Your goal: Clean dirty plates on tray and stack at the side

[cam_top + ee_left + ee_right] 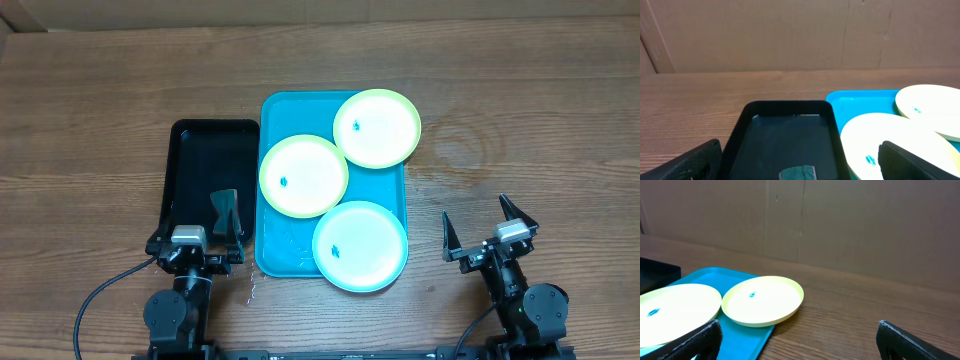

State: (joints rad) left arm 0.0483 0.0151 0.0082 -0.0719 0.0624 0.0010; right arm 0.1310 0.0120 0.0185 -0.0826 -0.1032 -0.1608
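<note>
Three plates lie on the tray [275, 110]. The far plate [377, 128], yellow-green, sits at the far right corner and overhangs the rim. The left plate [303, 176], also yellow-green, sits at the tray's left side, its edge meeting the far plate's. The blue plate [360, 246] is nearest the arms and hangs over the near rim. Each has a small dark-blue speck near its middle, too small to read as writing.

A black tray [190, 135] sits just left of the turquoise one, and a grey-green lump [797, 173] lies in its near end. The left gripper [799, 150] hovers over that near end, jaws wide apart and empty. The right gripper [482, 226] is over bare table [520, 100], right of the tray and apart from it, jaws likewise spread, holding nothing. Brown cardboard [790, 35] stands behind the table.
</note>
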